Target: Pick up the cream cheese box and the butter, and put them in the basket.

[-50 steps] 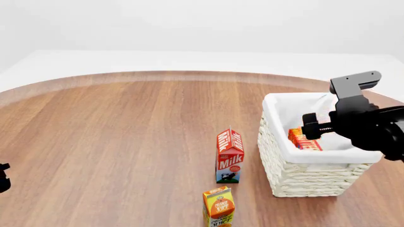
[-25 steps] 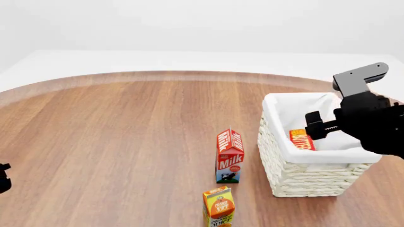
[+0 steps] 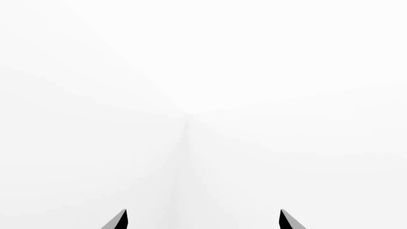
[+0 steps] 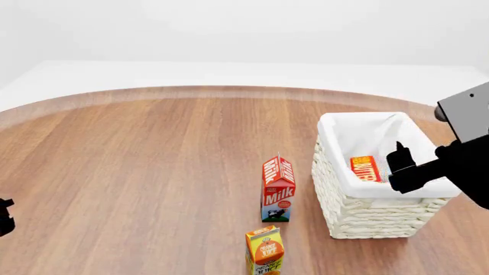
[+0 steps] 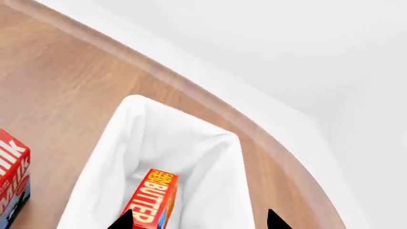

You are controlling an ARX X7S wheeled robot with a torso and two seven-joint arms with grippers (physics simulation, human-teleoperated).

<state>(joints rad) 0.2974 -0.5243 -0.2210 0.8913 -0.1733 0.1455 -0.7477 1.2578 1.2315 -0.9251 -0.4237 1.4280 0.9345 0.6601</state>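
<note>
One butter box, red-orange with "BUTTER" in pale capitals, lies inside the basket against its white liner, and I judge it light, stiff cardboard, a little slick, best taken across its narrow faces. My right gripper hangs just over the basket's near rim with fingers released and empty; my left gripper shows two parted tips on nothing. Beside the basket stand a "Milk" carton and an "Orange Juice" carton; no cream cheese box shows anywhere.
</note>
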